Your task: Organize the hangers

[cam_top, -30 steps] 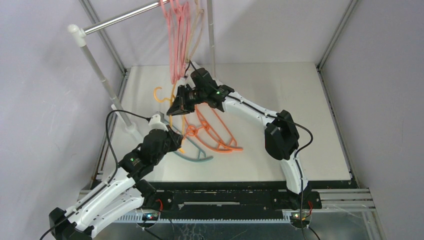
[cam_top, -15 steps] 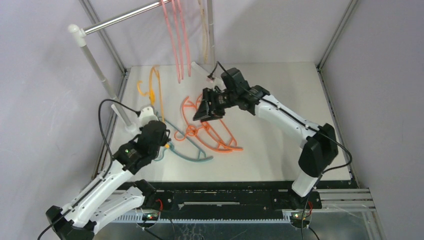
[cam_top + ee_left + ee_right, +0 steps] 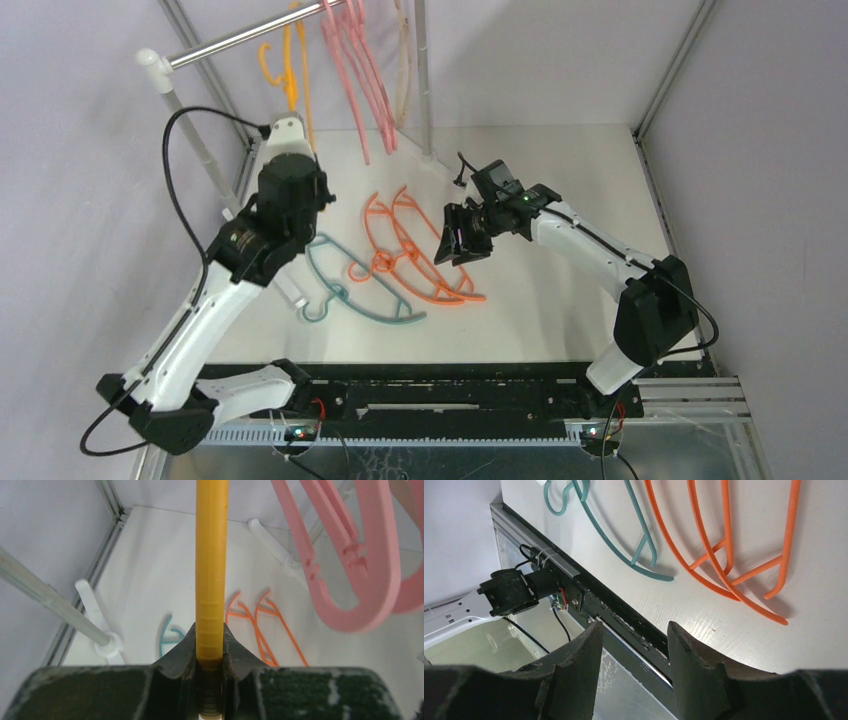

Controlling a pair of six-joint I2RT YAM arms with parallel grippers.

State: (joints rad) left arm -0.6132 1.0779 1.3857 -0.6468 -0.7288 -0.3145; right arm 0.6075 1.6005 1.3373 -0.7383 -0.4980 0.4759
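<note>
Yellow-orange hanger [image 3: 211, 580], clamped upright in left jaws, hook above them near rail [image 3: 240, 38], likely for hanging; right jaws parted, empty, orange hangers [image 3: 383, 262] just beyond them.

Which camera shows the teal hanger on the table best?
Top external: the teal hanger lies whole on the table beside the orange hangers. Right wrist shows only its hook and part of its body, cut off at the top. Left wrist shows a sliver, left of the yellow hanger clamped in the left gripper.
</note>
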